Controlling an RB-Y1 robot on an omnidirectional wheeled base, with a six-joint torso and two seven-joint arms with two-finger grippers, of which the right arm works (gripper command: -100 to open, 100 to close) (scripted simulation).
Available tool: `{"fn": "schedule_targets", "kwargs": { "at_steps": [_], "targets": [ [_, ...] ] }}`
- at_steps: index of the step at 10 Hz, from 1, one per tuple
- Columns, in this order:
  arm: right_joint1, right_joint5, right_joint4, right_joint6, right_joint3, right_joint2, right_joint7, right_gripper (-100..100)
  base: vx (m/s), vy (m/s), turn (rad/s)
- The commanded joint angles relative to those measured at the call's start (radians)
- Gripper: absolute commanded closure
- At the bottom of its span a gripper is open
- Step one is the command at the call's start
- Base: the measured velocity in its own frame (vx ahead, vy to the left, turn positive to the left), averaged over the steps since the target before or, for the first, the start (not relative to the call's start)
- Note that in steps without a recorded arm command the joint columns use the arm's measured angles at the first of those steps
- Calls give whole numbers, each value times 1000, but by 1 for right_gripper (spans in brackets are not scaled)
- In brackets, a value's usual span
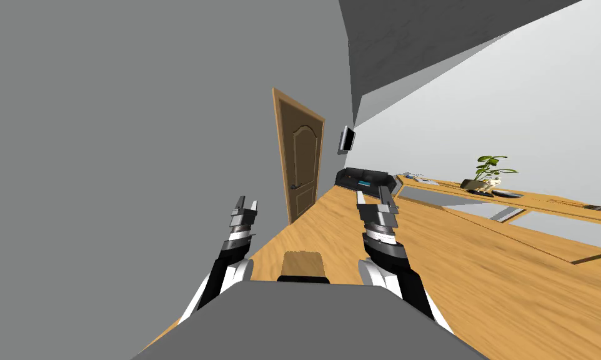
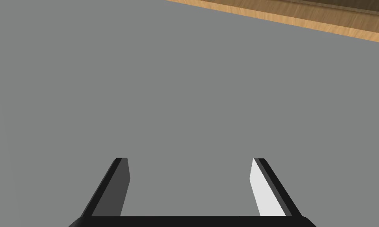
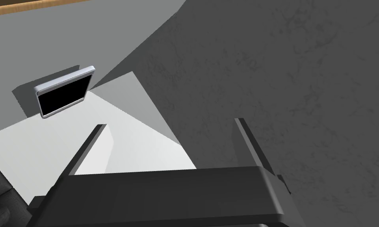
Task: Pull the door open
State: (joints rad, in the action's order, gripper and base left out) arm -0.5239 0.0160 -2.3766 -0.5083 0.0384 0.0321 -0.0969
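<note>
A brown panelled door (image 1: 303, 164) in a lighter wooden frame stands shut in the grey wall ahead of me. Its small dark handle (image 1: 293, 186) sits on the side nearer me. My left gripper (image 1: 246, 204) is open with nothing between its fingers, held short of the door and facing the grey wall; a strip of the door frame (image 2: 303, 19) crosses the corner of its wrist view. My right gripper (image 1: 373, 197) is open too, raised to the right of the door over the wooden floor.
A small wall screen (image 1: 347, 139) hangs just past the door, seen also in the right wrist view as the wall screen (image 3: 64, 91). A black sofa (image 1: 364, 179) stands in the far corner. A long wooden counter (image 1: 543, 209) with a potted plant (image 1: 488, 172) runs along the right.
</note>
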Motion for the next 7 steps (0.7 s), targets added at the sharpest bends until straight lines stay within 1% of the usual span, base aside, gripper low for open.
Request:
{"fn": "schedule_targets", "kwargs": {
  "at_steps": [1,2,3,6,7],
  "targets": [
    [11,-1,29,-5,0,-10,-3,-100,48,-33,119],
    [26,-3,69,-11,1,-22,-7,-100,75,-8,202],
    [34,-4,89,-14,1,-28,-9,-100,77,-1,164],
    [67,-7,174,-27,3,-53,-18,-100,72,-4,124],
    [80,-8,203,-33,3,-63,-22,-100,78,-16,170]
  ]
}}
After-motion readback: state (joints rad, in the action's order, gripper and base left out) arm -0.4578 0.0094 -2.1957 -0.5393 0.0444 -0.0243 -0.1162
